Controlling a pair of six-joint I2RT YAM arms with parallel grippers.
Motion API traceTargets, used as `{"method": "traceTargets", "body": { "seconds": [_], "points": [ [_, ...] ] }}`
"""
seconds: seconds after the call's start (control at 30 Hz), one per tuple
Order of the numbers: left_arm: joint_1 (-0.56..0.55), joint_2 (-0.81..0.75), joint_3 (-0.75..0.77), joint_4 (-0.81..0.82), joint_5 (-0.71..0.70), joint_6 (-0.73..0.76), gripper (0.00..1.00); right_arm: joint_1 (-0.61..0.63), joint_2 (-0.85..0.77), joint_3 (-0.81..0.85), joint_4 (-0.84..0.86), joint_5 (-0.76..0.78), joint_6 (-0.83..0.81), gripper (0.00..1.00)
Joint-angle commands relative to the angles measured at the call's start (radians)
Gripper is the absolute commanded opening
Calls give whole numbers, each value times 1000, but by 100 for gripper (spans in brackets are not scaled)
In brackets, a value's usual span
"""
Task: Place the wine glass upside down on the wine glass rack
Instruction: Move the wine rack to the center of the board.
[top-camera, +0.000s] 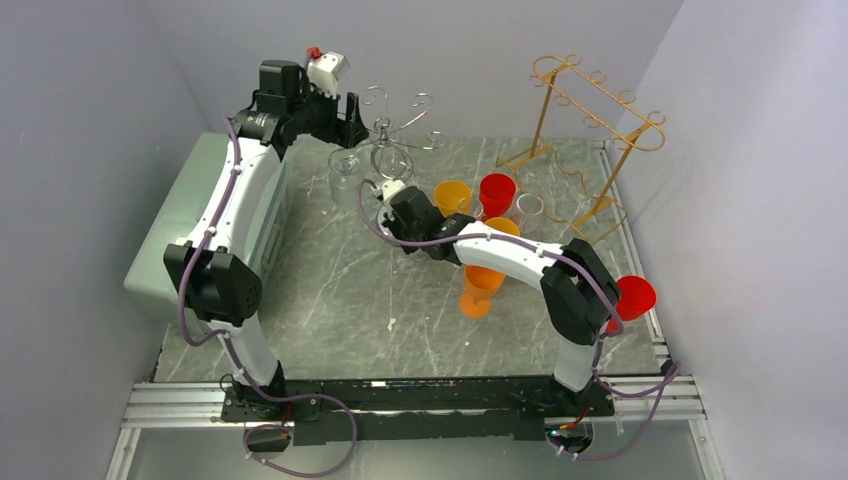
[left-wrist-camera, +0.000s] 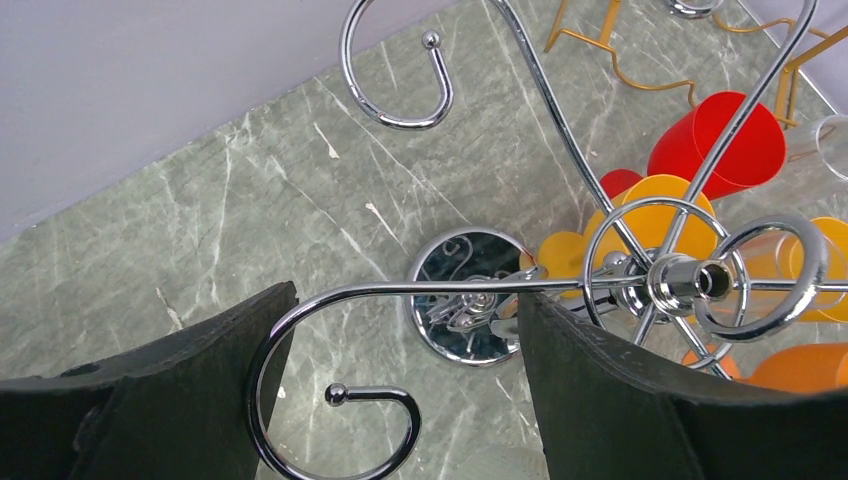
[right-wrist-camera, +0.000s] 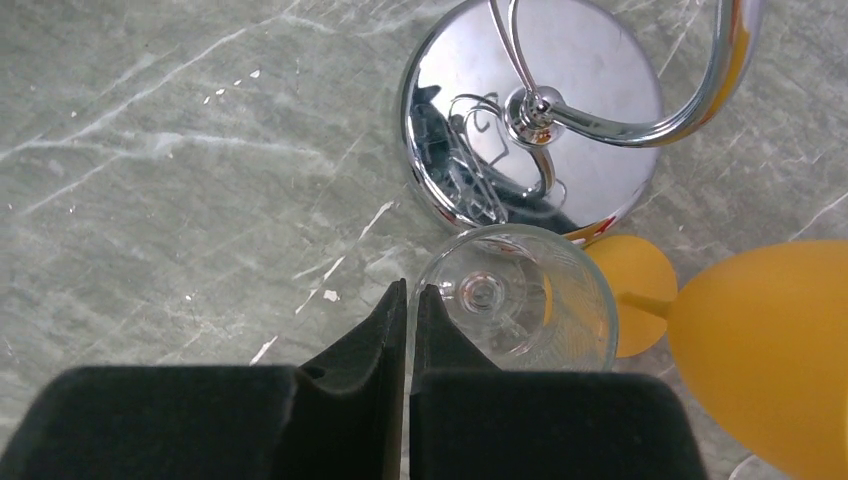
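**Right claw pinches rim of upright glass at foot of chrome rack**

The right gripper points down at a slant, its two black fingers pressed together on the near rim of the clear wine glass, one pad outside the bowl and one just inside it. Behind the gripper, the white right arm stretches low from its base at the near right edge, forward and to the left across the marbled grey table, with the wrist bent down over the glass.

The wine glass is clear and thin-walled, and its round foot and stem show end-on through the bowl. It stands on the table just beside the mirrored round base of the chrome rack. Its mouth faces up toward the wrist camera and its foot is down, so its long axis is vertical; it is not inverted.

An orange glass stands upright just to the right of it.

The left gripper is raised to the level of the rack's top. Its fingers are spread wide on either side of one curled chrome hanger arm, and they do not appear to touch it. The left arm rises steeply from its base and reaches forward.

Farther back, a red glass stands among more orange ones. A gold wire rack stands at the far right.
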Motion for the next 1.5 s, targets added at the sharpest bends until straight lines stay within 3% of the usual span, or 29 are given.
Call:
{"method": "traceTargets", "body": {
  "seconds": [0.0,0.63,1.47],
  "points": [
    [-11,-67,-12,39,58,-28,86,-5,46,32,-119,-26,128,0],
    [-11,-76,-34,55,71,-19,85,-9,79,156,-319,-141,367,0],
    [-11,-94,-82,78,89,-24,82,-19,19,101,-312,-349,394,0]
  ]
}}
